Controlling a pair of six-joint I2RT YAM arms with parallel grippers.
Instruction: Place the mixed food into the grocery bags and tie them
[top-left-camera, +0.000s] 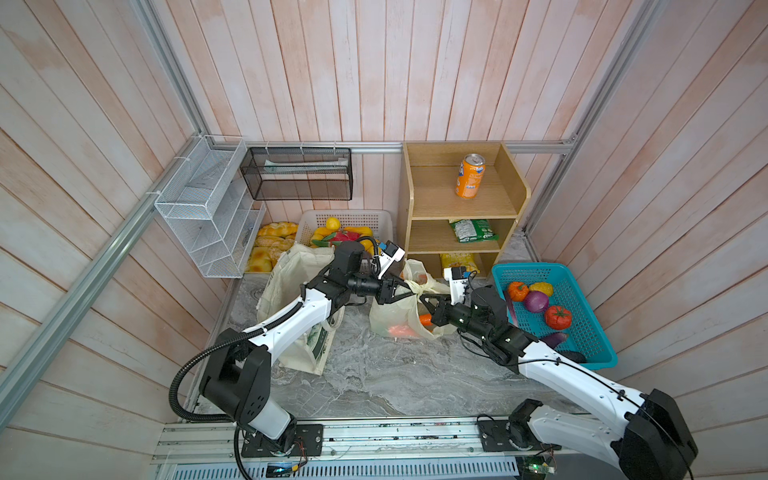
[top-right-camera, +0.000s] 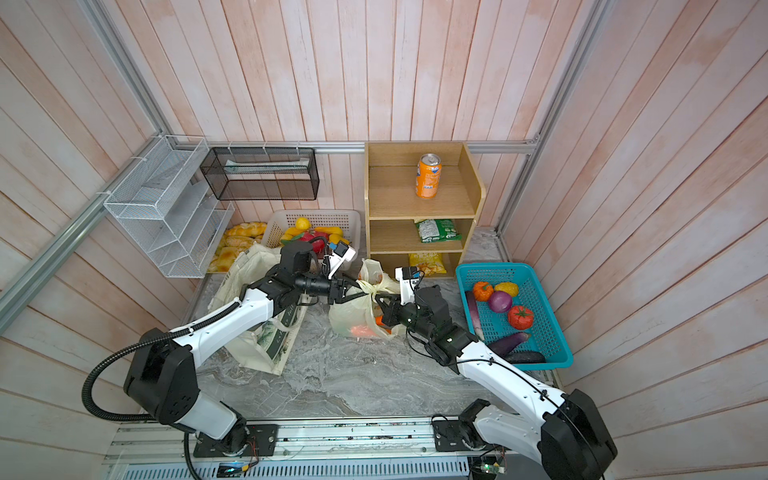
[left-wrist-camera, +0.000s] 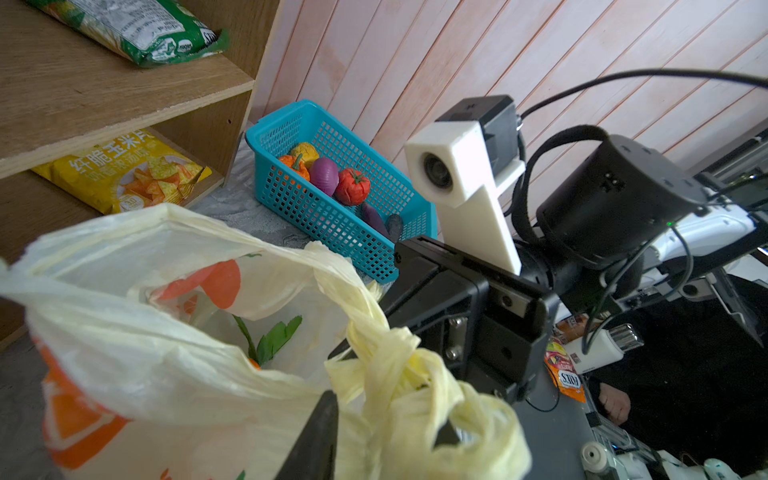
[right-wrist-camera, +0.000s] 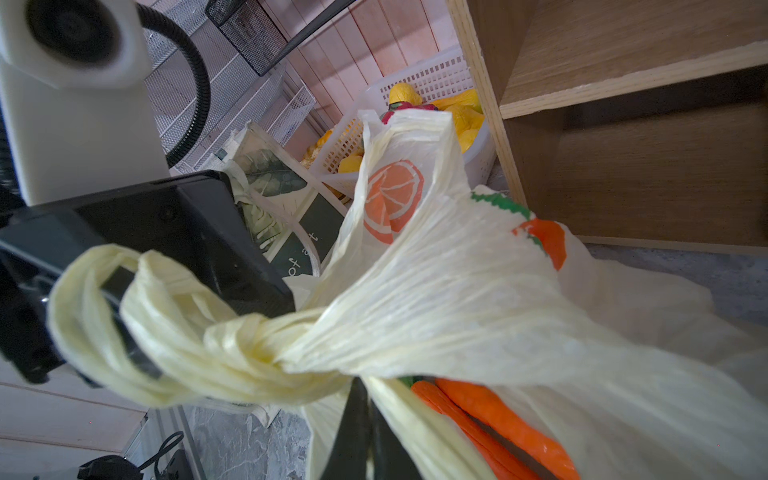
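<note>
Knotted handles (right-wrist-camera: 257, 345) of the plastic bag (top-left-camera: 388, 316), carrots (right-wrist-camera: 498, 419) inside, sit mid-table. Left gripper (top-left-camera: 404, 289), at the knot's nine o'clock, stands part open, a loop round one finger. Right gripper (top-left-camera: 424, 297), at four o'clock, is pinched shut on a handle. Tying looks finished; next, slip both free.

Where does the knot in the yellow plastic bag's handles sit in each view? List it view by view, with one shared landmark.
Top view: knot at centre, atop the plastic bag.
Top view: knot just left of centre.
Left wrist: knot close up, in front of the blue basket.
Right wrist: knot close up, in front of the white basket.
Shared landmark: the wooden shelf, in all four.
</note>
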